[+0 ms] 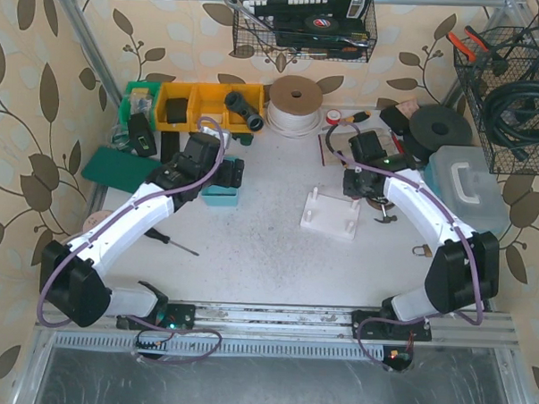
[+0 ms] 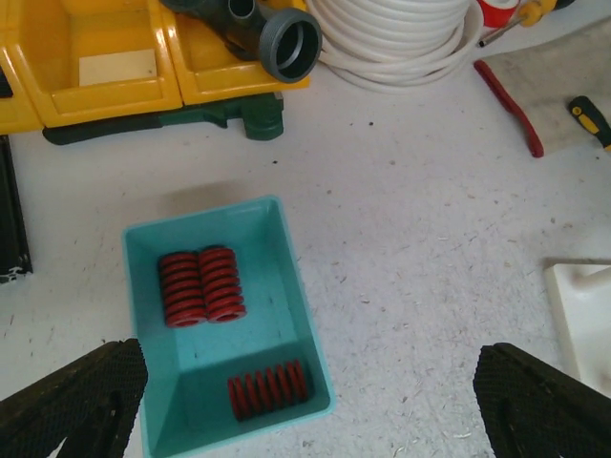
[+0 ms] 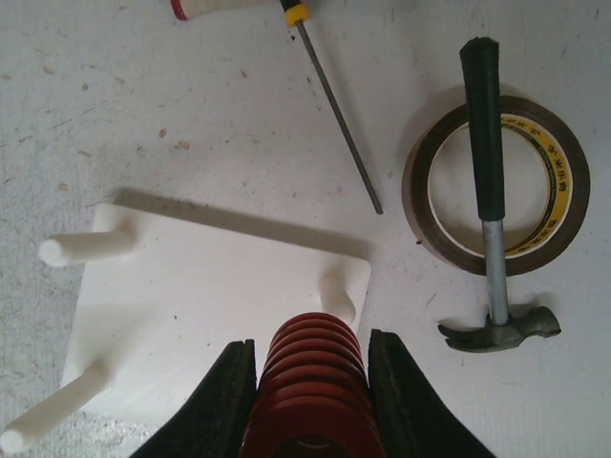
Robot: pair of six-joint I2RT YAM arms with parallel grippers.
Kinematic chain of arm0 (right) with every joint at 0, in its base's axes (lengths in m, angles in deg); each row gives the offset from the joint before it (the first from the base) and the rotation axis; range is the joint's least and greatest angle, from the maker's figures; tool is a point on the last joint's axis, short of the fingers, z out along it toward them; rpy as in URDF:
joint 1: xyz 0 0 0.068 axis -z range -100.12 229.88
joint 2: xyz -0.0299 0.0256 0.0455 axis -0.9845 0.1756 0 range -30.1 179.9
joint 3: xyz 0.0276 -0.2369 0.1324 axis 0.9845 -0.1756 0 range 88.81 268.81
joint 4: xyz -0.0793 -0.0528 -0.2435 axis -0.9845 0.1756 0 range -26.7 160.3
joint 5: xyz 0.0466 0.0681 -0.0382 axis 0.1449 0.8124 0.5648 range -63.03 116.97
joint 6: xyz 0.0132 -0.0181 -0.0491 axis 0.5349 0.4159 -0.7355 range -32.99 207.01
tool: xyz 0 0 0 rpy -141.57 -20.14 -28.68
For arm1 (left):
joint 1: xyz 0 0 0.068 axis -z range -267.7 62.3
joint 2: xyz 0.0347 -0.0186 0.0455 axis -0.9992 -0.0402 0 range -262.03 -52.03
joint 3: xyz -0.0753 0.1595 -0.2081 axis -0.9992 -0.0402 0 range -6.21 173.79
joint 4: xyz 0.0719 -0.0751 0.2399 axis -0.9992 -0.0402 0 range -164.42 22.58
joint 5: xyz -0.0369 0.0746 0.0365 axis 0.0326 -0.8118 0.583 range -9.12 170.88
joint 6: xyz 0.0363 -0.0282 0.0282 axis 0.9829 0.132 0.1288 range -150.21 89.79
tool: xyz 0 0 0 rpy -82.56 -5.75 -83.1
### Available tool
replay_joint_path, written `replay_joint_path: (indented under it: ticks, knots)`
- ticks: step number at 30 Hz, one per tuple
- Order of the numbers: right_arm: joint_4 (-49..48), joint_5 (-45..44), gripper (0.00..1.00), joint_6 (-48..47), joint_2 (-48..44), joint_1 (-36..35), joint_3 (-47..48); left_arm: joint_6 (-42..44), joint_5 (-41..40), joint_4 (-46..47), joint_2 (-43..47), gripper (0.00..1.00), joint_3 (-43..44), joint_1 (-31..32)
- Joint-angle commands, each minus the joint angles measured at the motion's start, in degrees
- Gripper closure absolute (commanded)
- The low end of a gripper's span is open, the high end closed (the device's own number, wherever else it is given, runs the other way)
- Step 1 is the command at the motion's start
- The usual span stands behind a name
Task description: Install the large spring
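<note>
Big red coil spring (image 3: 310, 382) sits clamped in my right gripper (image 3: 310, 345), just above the white peg base (image 3: 210, 296) on the surface, coil end close to the nearest peg (image 3: 340, 292).

Leaf-patterned walls (image 1: 41, 111), speckled white table (image 1: 249, 264)

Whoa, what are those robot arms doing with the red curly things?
The right gripper is squeezing a big red spring and holding it over a white base with pegs sticking up. The spring doesn't look slid onto a peg yet. The left gripper hangs open above a teal bin, where three more red springs lie inside.
</note>
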Motion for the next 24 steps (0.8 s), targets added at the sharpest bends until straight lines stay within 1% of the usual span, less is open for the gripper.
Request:
replay_joint_path:
  ticks: [1,9,16,24]
  knots:
    - [-2.10,-3.55,1.00,0.88,1.23,0.37,0.63,0.58,-2.06,-0.90,1.13,0.05,0.69,0.47]
    - [-5.79,1.11,1.00,2.43,1.62,2.17,-2.62,3.84,-2.16,-0.93,0.39,0.05,1.15,1.81]
    - [-6.70,2.32,1.00,3.62,2.58,2.38,-4.14,4.32,-3.17,-1.17,-0.43,0.05,1.69,2.70]
    - [-6.34,-0.98,1.00,1.72,5.27,2.53,-4.25,4.92,-4.20,-1.55,-1.26,0.05,2.74,3.15]
